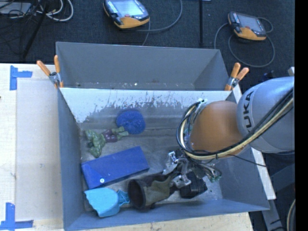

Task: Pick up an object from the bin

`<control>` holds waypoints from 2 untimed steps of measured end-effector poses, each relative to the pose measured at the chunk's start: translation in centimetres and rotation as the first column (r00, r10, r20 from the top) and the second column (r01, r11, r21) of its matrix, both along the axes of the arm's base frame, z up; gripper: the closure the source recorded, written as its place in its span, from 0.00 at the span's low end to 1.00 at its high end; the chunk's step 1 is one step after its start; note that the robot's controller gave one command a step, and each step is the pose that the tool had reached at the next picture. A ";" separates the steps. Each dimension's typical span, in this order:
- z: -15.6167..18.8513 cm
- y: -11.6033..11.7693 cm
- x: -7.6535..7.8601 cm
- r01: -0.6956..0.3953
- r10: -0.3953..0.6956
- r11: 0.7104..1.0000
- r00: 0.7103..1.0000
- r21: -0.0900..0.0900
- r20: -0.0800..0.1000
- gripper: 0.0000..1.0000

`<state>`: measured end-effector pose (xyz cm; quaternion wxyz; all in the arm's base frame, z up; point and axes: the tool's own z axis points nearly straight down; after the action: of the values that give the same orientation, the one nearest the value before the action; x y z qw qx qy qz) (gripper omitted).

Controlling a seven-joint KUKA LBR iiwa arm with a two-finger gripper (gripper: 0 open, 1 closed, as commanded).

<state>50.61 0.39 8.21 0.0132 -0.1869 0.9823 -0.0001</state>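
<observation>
Low in the front right of the grey metal bin [144,71], the claw [185,171] hangs just above a limp olive-and-black pouch [153,191] and a glossy black lump [192,189] (spread or pressed together, I cannot tell). Left of these lie a flat, smooth blue box [114,166] bearing a small white dot and a pale blue moulded piece [103,201]. Farther back sit a fuzzy blue ball [131,121] and a green-purple toy [98,141]. The arm's grey shell [269,124] reads "UKA" beside its rounded orange cover [214,126].
</observation>
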 end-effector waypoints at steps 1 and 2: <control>0.0 0.0 0.0 0.000 0.000 1.000 1.000 0.000 0.000 1.00; 2.7 0.0 -0.4 -0.001 0.001 1.000 1.000 -0.003 -0.028 1.00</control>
<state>50.23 0.38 10.89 -0.0010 -0.1875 0.9823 0.0012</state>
